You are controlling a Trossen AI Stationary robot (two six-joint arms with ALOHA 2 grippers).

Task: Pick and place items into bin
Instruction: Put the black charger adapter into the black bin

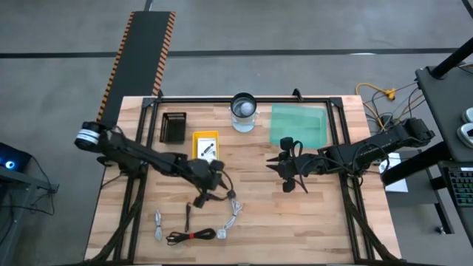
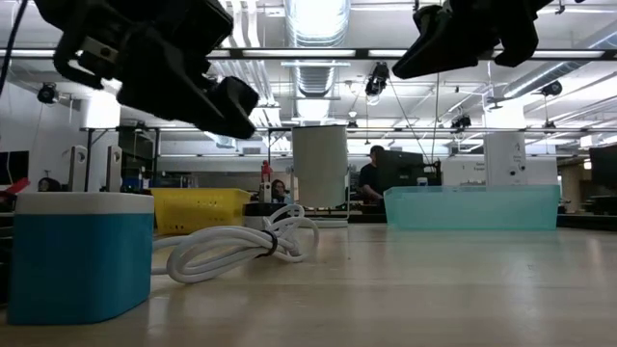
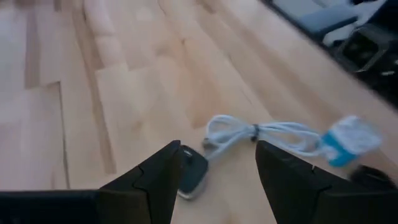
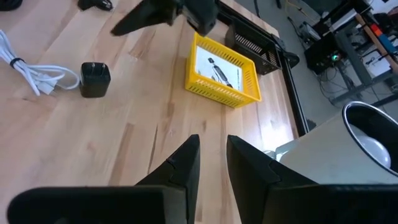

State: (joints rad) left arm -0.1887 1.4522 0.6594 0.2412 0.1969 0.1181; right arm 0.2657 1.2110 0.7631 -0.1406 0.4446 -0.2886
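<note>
My left gripper [image 1: 216,179] [image 3: 217,149] hangs open above the table's middle. Below it lie a small black plug block [image 3: 191,174] [image 1: 198,201] and a coiled white cable [image 3: 261,134] [image 1: 233,210]. Toward the near edge lie a small black stick [image 1: 188,216], a thin grey cable [image 1: 158,225] and a black cable coil with a red tie [image 1: 192,236]. The yellow bin [image 1: 206,145] [image 4: 221,74] holds a white printed card. My right gripper [image 1: 284,171] [image 4: 212,140] is nearly shut, raised right of centre, holding nothing.
A black mesh box [image 1: 174,127] stands left of the yellow bin. A whitish cup [image 1: 244,111] and a green tray [image 1: 298,124] sit along the far edge. In the low view a blue-and-white object [image 2: 77,255] stands close to the camera. People show in the room behind.
</note>
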